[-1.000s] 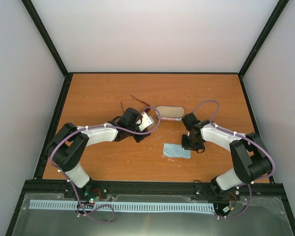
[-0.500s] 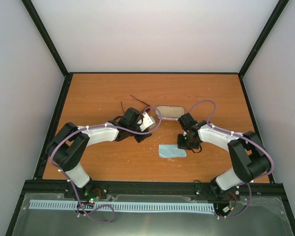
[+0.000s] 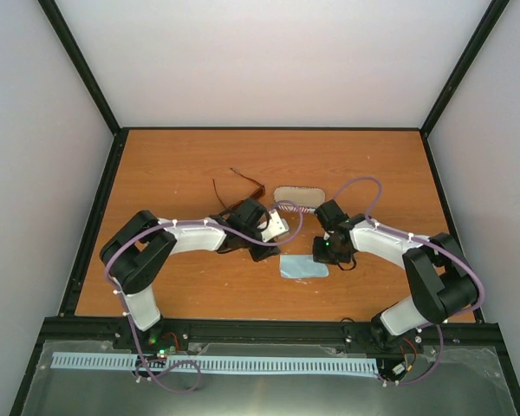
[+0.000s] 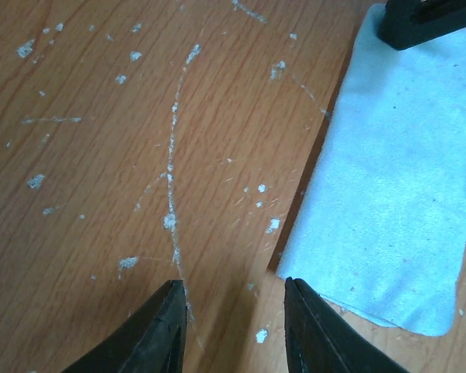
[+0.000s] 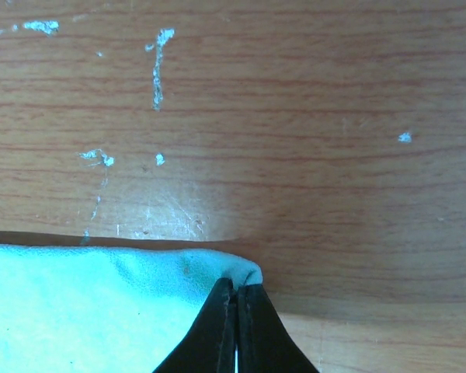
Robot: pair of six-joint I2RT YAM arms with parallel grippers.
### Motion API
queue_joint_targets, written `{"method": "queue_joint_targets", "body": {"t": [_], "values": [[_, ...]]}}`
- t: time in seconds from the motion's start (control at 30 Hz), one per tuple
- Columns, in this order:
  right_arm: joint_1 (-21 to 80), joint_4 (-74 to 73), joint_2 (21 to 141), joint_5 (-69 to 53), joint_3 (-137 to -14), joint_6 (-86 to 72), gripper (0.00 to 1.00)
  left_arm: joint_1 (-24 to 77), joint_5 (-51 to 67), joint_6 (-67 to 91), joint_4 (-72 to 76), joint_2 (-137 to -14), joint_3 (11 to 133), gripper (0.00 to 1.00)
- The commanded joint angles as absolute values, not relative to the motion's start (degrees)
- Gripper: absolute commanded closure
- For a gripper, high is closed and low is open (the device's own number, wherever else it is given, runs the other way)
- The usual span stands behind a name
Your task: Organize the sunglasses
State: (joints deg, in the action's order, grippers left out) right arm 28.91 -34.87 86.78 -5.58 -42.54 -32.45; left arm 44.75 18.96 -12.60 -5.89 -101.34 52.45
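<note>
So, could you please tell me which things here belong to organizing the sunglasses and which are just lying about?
Belongs to the job: sunglasses; light blue cloth, its corner pinched by the right fingers; probably the glasses case.
Lying about: only white flecks on the wooden table.

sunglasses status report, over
Left gripper open, empty, beside cloth. Right gripper shut on cloth edge. Sunglasses ungripped on table, beyond left gripper.
</note>
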Motion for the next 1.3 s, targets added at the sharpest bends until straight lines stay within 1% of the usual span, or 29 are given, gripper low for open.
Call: {"method": "queue_joint_targets", "body": {"t": [0.0,0.2,0.43,0.67,0.83,1.0,1.27], "values": [[29.66,-36.50,89.79,-6.47,-38.24,-33.15,0.97,45.08,20.12,-13.62,-7.00,-102.83,55.01,0.62],[29.69,-35.70,89.40,-6.79,-37.38,-33.46,0.97,45.37,22.34,-13.36,-7.96,-104.08,56.36,0.54],[29.70,-35.38,88.83,-6.81,-36.66,-33.92,0.97,45.69,25.56,-13.67,-7.80,-103.38,55.35,0.54],[29.66,-35.18,88.10,-6.90,-35.96,-34.30,0.97,46.14,25.82,-13.97,-8.79,-107.09,57.61,0.59],[29.68,-34.99,87.62,-7.16,-35.46,-34.63,0.97,46.39,25.33,-14.05,-10.92,-109.17,58.98,0.61],[29.69,-35.16,87.37,-7.02,-35.42,-34.56,0.97,46.49,24.65,-14.14,-11.22,-109.30,58.62,0.71],[29.61,-34.94,87.58,-7.02,-35.77,-34.67,0.97,46.49,23.97,-15.20,-12.02,-106.42,55.90,0.70]]}}
